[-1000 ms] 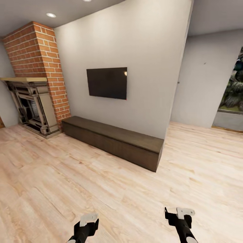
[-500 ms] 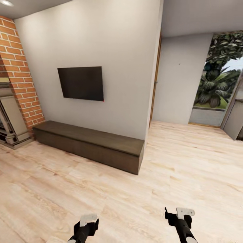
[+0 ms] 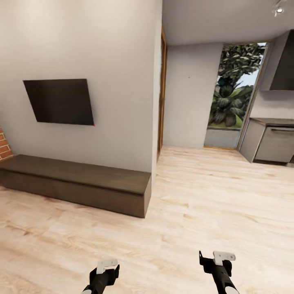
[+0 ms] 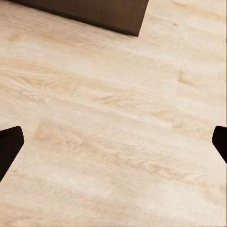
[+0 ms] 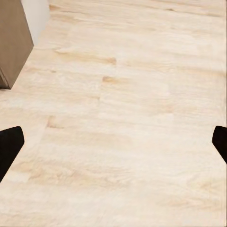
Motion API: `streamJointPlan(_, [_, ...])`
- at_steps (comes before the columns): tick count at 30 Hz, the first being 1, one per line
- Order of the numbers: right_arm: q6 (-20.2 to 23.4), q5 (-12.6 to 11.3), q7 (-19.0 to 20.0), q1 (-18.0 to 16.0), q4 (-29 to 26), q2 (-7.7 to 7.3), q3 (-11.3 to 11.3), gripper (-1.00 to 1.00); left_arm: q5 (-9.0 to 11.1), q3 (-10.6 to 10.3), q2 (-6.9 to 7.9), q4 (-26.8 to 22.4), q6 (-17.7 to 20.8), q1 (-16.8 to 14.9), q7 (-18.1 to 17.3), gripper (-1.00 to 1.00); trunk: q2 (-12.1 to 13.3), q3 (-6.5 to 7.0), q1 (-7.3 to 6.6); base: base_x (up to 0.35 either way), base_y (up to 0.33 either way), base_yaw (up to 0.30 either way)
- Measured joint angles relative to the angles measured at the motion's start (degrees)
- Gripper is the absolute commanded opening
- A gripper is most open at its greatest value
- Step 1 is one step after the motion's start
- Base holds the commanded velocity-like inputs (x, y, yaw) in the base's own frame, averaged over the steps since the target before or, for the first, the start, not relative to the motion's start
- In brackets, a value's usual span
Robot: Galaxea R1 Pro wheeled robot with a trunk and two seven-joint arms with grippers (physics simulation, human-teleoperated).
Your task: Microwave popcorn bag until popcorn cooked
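At the bottom of the head view, the left gripper (image 3: pixel 107 267) and right gripper (image 3: pixel 217 260) are black with white caps. In the wrist views, the black fingertips (image 4: pixel 9 144) look pointed.

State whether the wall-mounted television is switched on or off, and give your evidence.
Off, as far as shows: the television has a uniformly dark screen with no picture, apart from a tiny red dot at its lower corner.

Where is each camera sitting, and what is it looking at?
Head view: high on the robot, facing a TV, long bench, and both grippers, left gripper, right gripper.
Left wrist view: near the left gripper, looking down at wood floor; dark fingertips at the edges.
Right wrist view: likewise, floor, fingertips.
Shared: the same floor; the bench's corner in left wrist and head.
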Motion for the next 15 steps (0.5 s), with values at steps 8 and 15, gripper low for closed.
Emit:
streamJointPlan(8, [0.0,0.0,0.0,0.0,-0.1,0.00,0.0,1.00,0.1,0.0,0.00,0.0,0.0,0.0,0.0,1.00,0.0,0.00,0.00,0.289,-0.233,-0.300])
streamJointPlan(15, [0.0,0.0,0.0,0.0,-0.1,0.00,0.0,1.00,0.1,0.0,0.00,0.0,0.0,0.0,0.0,1.00,0.0,0.00,0.00,0.289,-0.233,-0.300])
